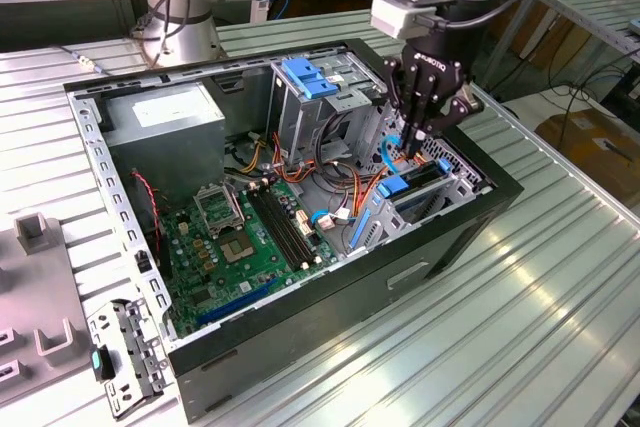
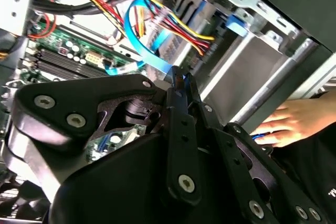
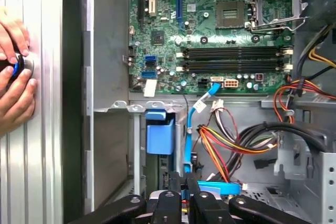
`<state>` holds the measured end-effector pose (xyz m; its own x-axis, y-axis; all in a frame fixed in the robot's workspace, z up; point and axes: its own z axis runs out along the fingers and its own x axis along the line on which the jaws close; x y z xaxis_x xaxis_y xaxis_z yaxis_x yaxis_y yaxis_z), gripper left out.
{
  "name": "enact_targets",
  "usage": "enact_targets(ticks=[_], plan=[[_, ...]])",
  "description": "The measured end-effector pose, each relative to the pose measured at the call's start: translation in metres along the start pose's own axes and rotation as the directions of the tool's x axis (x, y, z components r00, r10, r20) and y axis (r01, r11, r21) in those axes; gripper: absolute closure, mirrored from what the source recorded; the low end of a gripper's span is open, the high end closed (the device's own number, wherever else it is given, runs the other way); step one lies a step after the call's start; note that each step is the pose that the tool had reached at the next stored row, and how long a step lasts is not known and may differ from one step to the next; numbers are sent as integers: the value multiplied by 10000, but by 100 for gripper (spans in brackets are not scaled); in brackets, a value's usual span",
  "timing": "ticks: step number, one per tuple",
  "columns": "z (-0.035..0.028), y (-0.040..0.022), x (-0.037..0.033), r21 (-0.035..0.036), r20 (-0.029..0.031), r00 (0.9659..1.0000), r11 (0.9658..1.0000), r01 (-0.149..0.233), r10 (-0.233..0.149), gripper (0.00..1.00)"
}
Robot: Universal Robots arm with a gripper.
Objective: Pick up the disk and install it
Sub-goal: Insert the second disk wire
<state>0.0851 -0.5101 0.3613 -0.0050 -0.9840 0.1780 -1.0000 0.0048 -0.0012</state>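
Right of center in the exterior view, gripper (image 1: 414,152) sits w/ fingers pinched together, just above the disk (image 1: 410,187) bay. Blue cable gripped, as far as visible. A person's hands (image 3: 14,72) rest at left edge of first wrist view.

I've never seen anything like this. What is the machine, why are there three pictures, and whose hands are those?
The machine is a robot arm. Its black grasping part, the tool, reaches down into an open computer case lying on a ribbed metal table. The exterior view comes from a camera standing off the arm; both wrist views come from cameras riding on the arm, so the tool's black fingers show close up. Inside the case are a green circuit board, coloured cables and the disk with its blue frame, sitting in a metal bay right under the tool. The fingers look closed together. A person's hands rest on the table beside the case, on a small dark object.
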Motion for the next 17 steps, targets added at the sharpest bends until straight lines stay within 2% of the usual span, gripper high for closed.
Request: enact_targets(ticks=[3,4,5,6,7,8,9,12,13,14,15,16,17], plan=[[24,5,105,15,26,10000,10000,19,-19,84],[41,4,176,18,84,10000,10000,20,-20,84],[50,4,207,18,166,9999,10000,19,-19,84],[57,4,233,17,275,9996,10000,19,-19,84],[64,4,265,16,421,9991,10000,18,-19,84],[73,4,294,16,517,9987,10000,18,-19,84],[82,5,313,17,569,9984,10000,17,-18,84],[82,9,312,30,583,9983,10000,18,-19,84],[80,18,313,70,633,9980,10000,12,-17,84],[81,26,312,91,803,9968,10000,7,-14,84],[82,28,313,97,1077,9942,10000,2,-13,84],[81,29,313,96,1388,9903,10000,0,-13,84],[81,28,313,96,1637,9865,10000,-3,-13,84]])
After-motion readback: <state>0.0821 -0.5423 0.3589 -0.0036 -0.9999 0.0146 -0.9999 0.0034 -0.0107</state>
